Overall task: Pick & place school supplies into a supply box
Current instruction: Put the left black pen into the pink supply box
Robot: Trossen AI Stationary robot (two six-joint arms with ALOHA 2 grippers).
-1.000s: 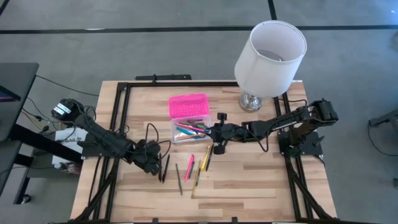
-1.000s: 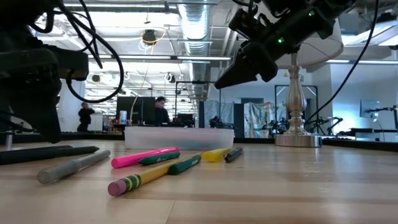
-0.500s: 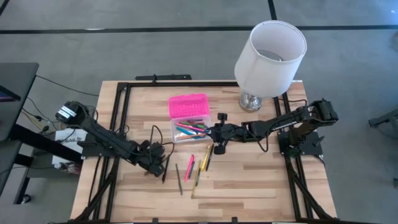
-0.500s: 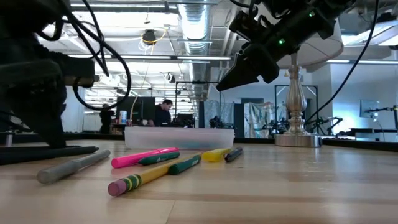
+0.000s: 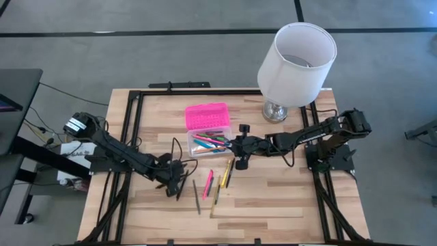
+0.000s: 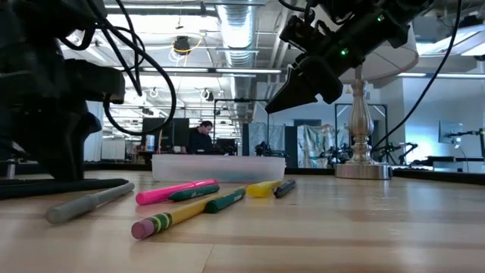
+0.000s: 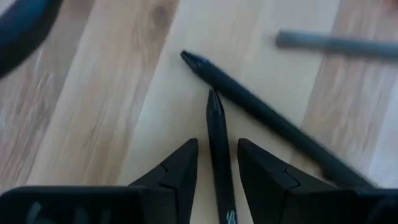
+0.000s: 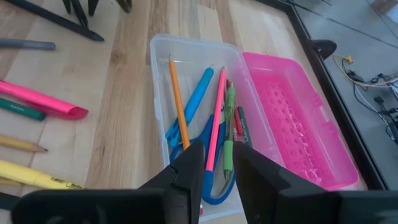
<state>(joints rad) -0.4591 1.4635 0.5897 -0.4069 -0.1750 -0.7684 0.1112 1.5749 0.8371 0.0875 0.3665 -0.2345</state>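
Left gripper (image 7: 216,163) is down on the table with its fingers narrowly apart, straddling a black pen (image 7: 217,143) that isn't pinched yet. A second black pen (image 7: 267,118) lies just beside it, tips almost touching, so I'd close slow and lift straight up (don't drag the neighbour). Supply box (image 5: 209,143) sits mid-table, lid open; right gripper (image 8: 217,163) hovers over it, slightly open, holding nothing.

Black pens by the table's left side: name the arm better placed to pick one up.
Left. Its gripper is down at the table with open jaws straddling one black pen. The right gripper hangs at the supply box, farther off.
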